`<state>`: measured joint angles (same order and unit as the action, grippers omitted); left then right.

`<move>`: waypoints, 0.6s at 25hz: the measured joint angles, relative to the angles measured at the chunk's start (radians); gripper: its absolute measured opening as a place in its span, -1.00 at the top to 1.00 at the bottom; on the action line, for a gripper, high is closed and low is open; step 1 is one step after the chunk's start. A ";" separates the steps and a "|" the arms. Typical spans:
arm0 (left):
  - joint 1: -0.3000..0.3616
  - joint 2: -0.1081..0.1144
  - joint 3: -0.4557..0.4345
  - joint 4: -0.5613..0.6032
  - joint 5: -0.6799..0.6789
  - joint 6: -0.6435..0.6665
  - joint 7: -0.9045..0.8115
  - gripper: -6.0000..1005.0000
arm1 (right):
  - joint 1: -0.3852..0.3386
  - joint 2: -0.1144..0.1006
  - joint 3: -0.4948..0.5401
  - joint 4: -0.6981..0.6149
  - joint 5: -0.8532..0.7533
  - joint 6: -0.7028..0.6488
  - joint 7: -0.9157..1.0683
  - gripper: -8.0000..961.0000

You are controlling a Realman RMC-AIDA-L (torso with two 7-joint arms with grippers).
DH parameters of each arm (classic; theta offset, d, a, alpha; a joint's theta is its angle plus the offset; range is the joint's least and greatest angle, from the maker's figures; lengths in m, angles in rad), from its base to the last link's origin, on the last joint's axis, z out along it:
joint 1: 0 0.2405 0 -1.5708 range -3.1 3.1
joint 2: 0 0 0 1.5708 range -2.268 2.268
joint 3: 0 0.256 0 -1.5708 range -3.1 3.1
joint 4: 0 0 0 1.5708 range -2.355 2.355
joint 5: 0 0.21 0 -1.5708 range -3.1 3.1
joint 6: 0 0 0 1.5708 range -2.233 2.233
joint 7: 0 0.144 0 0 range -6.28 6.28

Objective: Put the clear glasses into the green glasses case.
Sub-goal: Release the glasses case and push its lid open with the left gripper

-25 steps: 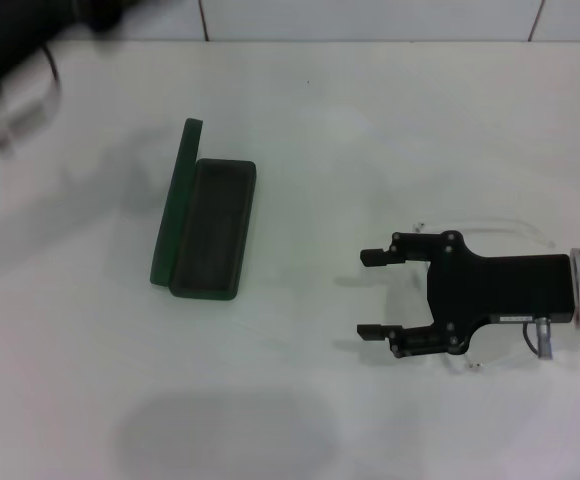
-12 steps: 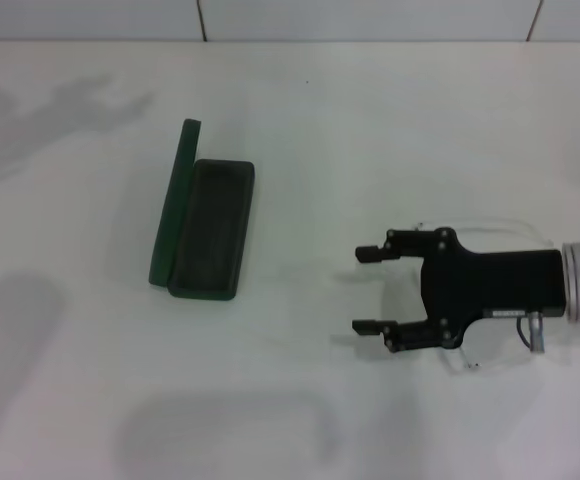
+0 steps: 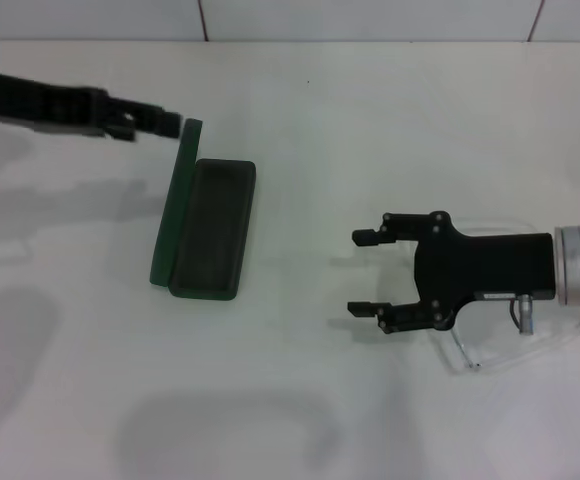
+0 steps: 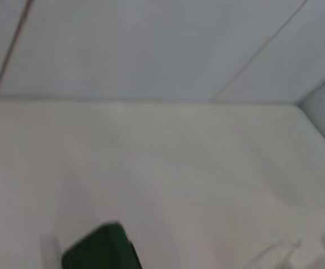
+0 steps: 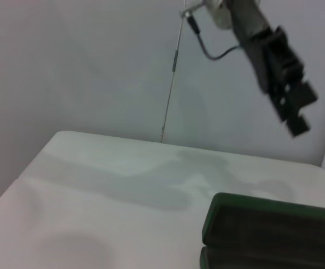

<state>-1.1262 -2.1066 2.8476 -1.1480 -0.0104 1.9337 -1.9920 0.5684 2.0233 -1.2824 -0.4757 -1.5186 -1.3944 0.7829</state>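
Sitting on the white tabletop [image 3: 300, 400], the clear glasses [image 3: 490, 352] are mostly tucked under the right gripper [image 3: 367, 273], so you only catch the see-through frame poking out behind and below its black body, with one thin arm curving past the far side. That gripper hangs low over them with its two fingers spread wide apart, nothing between them, tips pointing toward the green glasses case [image 3: 208, 226]. The case is well apart from the glasses, off toward the robot's left, lying open: the dark lined tray flat on the tabletop and the lid standing up along its left edge. The left gripper [image 3: 162, 125] reaches in from the left side and hovers right by the far top corner of that raised lid; can't tell if it's touching, and can't tell whether its fingers are open or not. From the right wrist view it hangs in the air above the case, and the case's open tray faces that camera. Between the case and the right gripper it's just bare tabletop, plenty of open room, and the back edge meets a tiled wall [image 3: 370, 18].
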 joint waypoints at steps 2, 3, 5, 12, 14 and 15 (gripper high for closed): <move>0.002 0.001 0.000 0.058 0.015 -0.036 -0.010 -0.65 | 0.007 0.000 0.000 0.004 0.000 0.004 0.000 -0.57; -0.003 0.003 0.000 0.120 0.042 -0.080 -0.020 -0.65 | 0.010 0.000 0.000 0.005 0.000 0.006 0.000 -0.57; -0.009 0.004 0.000 0.149 0.063 -0.105 -0.027 -0.65 | 0.015 0.000 0.000 0.007 -0.002 0.007 0.000 -0.56; -0.060 0.007 -0.001 0.243 0.182 -0.252 -0.073 -0.65 | 0.017 0.001 -0.003 0.009 -0.003 0.007 0.002 -0.56; -0.065 0.007 -0.001 0.243 0.185 -0.267 -0.077 -0.65 | 0.017 0.002 -0.003 0.009 -0.003 0.007 0.003 -0.56; -0.065 0.008 0.000 0.243 0.188 -0.278 -0.080 -0.65 | 0.017 0.002 -0.003 0.009 -0.003 0.007 0.003 -0.56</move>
<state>-1.1914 -2.0987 2.8473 -0.9051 0.1780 1.6558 -2.0718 0.5851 2.0248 -1.2854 -0.4662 -1.5217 -1.3872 0.7858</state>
